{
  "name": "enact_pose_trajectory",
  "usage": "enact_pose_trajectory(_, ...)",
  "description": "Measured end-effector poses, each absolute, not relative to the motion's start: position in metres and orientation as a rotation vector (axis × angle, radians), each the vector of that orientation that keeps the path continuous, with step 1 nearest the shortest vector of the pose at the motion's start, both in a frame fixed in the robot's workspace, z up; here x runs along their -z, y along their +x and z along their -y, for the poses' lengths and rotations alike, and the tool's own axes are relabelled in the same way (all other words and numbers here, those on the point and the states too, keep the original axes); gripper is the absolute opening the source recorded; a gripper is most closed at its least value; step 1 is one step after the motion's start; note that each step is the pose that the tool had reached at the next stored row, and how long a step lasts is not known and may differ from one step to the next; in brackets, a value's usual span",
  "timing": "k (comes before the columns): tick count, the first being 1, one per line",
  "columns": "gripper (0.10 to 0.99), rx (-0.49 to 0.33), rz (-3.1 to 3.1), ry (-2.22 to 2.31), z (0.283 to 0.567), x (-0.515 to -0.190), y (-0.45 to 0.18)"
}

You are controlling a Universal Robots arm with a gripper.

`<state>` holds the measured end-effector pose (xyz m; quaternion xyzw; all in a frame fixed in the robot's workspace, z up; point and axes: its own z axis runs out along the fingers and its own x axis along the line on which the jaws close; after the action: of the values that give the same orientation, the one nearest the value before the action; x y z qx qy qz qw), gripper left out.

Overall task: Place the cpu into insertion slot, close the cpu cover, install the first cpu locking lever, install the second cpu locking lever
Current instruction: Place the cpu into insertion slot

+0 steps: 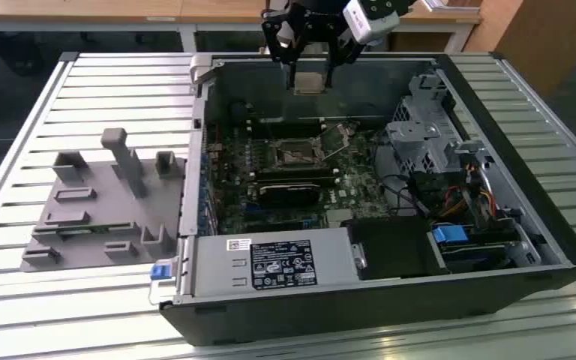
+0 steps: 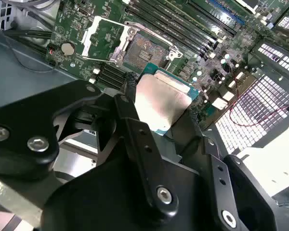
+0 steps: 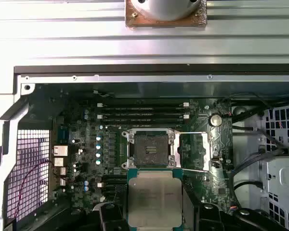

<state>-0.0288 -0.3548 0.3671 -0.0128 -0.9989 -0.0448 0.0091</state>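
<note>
The claw (image 1: 308, 73) is clamping the cpu (image 3: 154, 199) by two opposite edges, holding it in the air over the open case (image 1: 368, 304), well above the bare slot (image 3: 149, 149), with the cover (image 3: 195, 151) standing swung open just beside the slot.

Hangs at the top centre of the exterior view, black wrist (image 1: 318, 19) cut off by the frame's upper edge, claw (image 1: 308, 73) pointing downward. Clamps the cpu (image 1: 308, 82) by two opposite edges in both wrist views, one of the black fingers (image 2: 129, 103) pressed against each side, bolted linkages spread wide behind them.
</note>
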Motion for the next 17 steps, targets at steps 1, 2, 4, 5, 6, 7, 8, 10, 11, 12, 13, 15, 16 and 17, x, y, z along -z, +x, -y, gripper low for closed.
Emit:
enact_pose_trajectory(1, 0.541, 0.140, 3.120, -0.040, 0.3548, -0.3671, -0.0289)
enact_pose_trajectory(2, 0.541, 0.140, 3.120, -0.040, 0.3548, -0.3671, -0.0289)
enact_pose_trajectory(4, 0.541, 0.140, 3.120, -0.040, 0.3548, -0.3671, -0.0288)
enact_pose_trajectory(5, 0.541, 0.140, 3.120, -0.040, 0.3548, -0.3671, -0.0289)
enact_pose_trajectory(6, 0.541, 0.140, 3.120, -0.040, 0.3548, -0.3671, -0.0288)
enact_pose_trajectory(7, 0.541, 0.140, 3.120, -0.041, 0.3548, -0.3671, -0.0288)
enact_pose_trajectory(8, 0.541, 0.140, 3.120, -0.042, 0.3548, -0.3671, -0.0288)
enact_pose_trajectory(10, 0.541, 0.140, 3.120, -0.048, 0.3548, -0.3670, -0.0288)
enact_pose_trajectory(11, 0.541, 0.140, 3.120, -0.052, 0.3548, -0.3670, -0.0288)
enact_pose_trajectory(12, 0.541, 0.140, 3.120, -0.058, 0.3548, -0.3671, -0.0288)
enact_pose_trajectory(13, 0.541, 0.140, 3.120, -0.064, 0.3548, -0.3671, -0.0288)
enact_pose_trajectory(15, 0.541, 0.140, 3.120, -0.077, 0.3548, -0.3670, -0.0288)
enact_pose_trajectory(16, 0.541, 0.140, 3.120, -0.086, 0.3548, -0.3670, -0.0288)
enact_pose_trajectory(17, 0.541, 0.141, 3.120, -0.097, 0.3548, -0.3670, -0.0288)
